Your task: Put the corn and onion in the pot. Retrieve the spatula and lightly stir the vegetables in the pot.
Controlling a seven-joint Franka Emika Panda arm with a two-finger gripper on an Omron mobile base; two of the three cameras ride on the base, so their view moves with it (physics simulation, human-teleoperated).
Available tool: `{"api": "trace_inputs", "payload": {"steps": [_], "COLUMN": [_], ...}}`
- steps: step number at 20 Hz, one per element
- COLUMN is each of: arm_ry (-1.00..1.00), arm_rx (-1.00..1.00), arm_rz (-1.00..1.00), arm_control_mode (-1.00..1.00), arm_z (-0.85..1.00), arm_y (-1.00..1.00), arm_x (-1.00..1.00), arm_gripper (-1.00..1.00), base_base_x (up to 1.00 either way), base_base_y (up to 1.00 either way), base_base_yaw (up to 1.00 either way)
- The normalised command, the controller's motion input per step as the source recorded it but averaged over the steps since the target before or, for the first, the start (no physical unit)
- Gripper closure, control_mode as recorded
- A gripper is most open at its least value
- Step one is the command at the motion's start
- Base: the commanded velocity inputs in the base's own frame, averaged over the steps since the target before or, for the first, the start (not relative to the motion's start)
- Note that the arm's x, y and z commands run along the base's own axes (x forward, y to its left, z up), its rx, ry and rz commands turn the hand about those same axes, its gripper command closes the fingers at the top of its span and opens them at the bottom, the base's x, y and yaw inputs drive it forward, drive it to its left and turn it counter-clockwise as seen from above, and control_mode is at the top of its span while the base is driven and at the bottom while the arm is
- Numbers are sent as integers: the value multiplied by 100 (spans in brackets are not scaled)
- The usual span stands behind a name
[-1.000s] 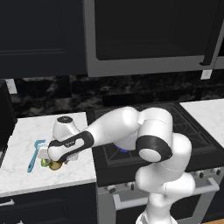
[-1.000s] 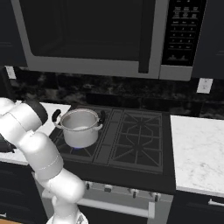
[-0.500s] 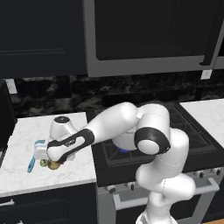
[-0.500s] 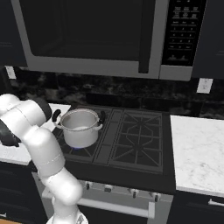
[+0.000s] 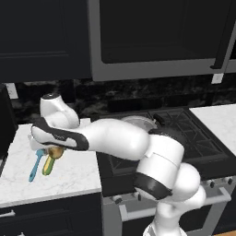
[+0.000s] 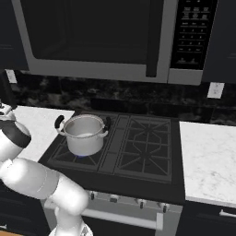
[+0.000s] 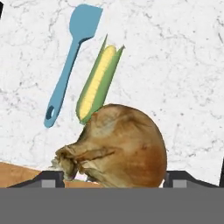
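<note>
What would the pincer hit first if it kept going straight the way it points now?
Most likely the counter: in the hand view the onion is already held between the two finger tips. The corn and spatula lie beyond, on the counter.

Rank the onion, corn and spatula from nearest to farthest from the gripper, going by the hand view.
1. Onion: right at the gripper, between its fingertips.
2. Corn: just beyond the onion.
3. Spatula: farthest, left of the corn.

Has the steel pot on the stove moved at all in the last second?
No. The pot sits on the same front-left burner of the stove as before.
</note>
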Motion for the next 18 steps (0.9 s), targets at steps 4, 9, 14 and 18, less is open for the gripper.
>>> {"api": "trace_inputs", "payload": {"steps": [4, 9, 14, 18], "arm_ry": [-20, -22, -15, -7], "arm_rx": [-4, -8, -2, 0], "arm_rz": [5, 7, 3, 5], "arm_control_mode": [-100, -100, -100, -100], "arm_z": [40, 33, 72, 46], "arm_y": [-100, -100, -100, -100], "arm_x": [-64, -41, -2, 21], "arm_gripper": [100, 100, 100, 100], "base_base_x": [0, 0, 0, 0], "base_base_y": [0, 0, 0, 0], "base_base_yaw": [0, 0, 0, 0]}}
